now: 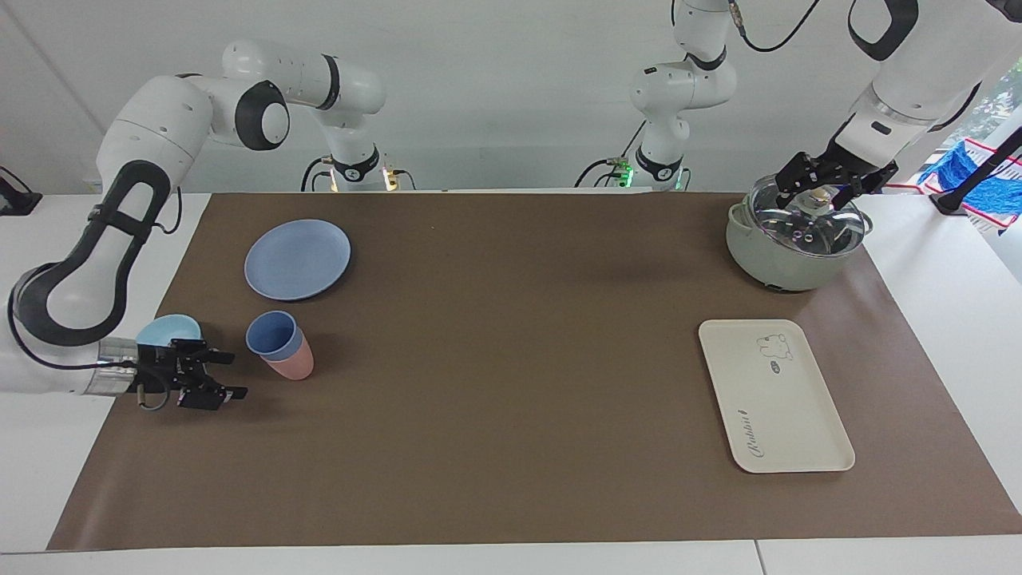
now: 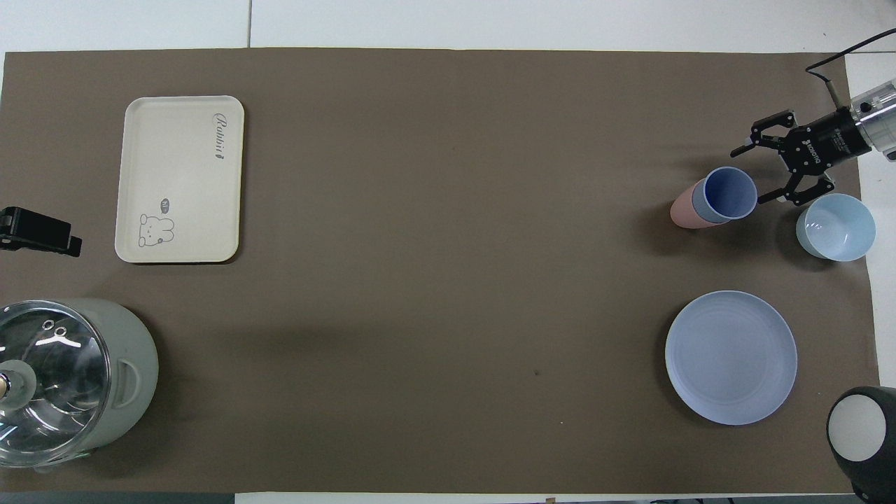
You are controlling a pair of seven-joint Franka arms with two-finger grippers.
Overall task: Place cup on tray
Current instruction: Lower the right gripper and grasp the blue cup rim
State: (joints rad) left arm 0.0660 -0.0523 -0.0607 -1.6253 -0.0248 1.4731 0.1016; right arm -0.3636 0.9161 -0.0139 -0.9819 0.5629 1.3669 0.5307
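Note:
The periwinkle-blue cup [image 1: 270, 332] stands upright, nested inside a pink tumbler [image 1: 295, 365], near the right arm's end of the mat. It also shows in the overhead view [image 2: 730, 194]. My right gripper [image 1: 239, 375] is open and low beside the cup, its fingers pointing at it with a small gap; it shows in the overhead view too [image 2: 750, 175]. The cream tray [image 1: 774, 395] lies empty toward the left arm's end, also in the overhead view [image 2: 180, 178]. My left gripper [image 1: 822, 192] hangs high beside the pot.
A light-blue bowl [image 1: 169, 327] sits beside the right gripper's wrist. A round blue plate [image 1: 297, 259] lies nearer to the robots than the cup. A grey-green pot with a glass lid [image 1: 786, 255] stands nearer to the robots than the tray.

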